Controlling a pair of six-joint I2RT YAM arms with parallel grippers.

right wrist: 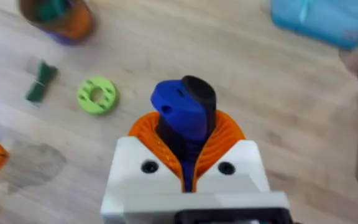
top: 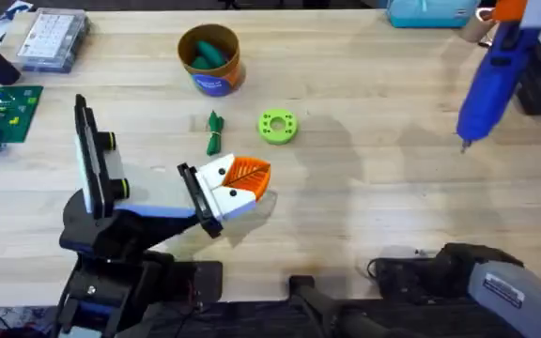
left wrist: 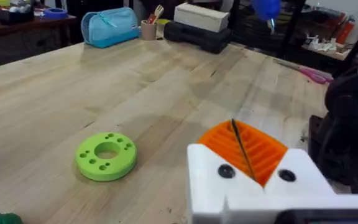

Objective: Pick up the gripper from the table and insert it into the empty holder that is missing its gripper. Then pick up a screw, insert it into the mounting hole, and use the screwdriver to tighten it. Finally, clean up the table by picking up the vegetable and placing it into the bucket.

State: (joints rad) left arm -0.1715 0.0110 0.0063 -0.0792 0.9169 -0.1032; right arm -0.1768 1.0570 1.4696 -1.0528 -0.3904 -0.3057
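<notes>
So the screwdriver (top: 491, 80) is held up in the air over the far right part of the desk (top: 374, 141), clamped in the right gripper (right wrist: 188, 155). In the right wrist view the blue body is seen squeezed between the orange ribbed pads (right wrist: 225, 140), and in the overhead view the thin metal bit is pointed down at the wood without touching it.

The left gripper (top: 252, 178) is parked low over the middle of the desk, with its white fingers and orange pads (left wrist: 260, 146) pressed together, nothing caught between them, just a thin dark line where the pads meet.

The vegetable (top: 214, 133) is left lying flat on the desk, just beyond the left gripper and near the bucket (top: 211, 58). The bucket is stood upright toward the far side, and a chunkier teal-green piece (top: 209, 54) is sat inside it. A lime-green ring with holes (top: 278, 126) is laid flat just to the right of the vegetable, apart from it, and it's also seen close by in the left wrist view (left wrist: 106, 155).

At the far left a clear plastic parts box (top: 53, 39) and a green circuit board (top: 3, 111) are spotted. A light blue pouch (top: 430, 11) is set at the far edge.
</notes>
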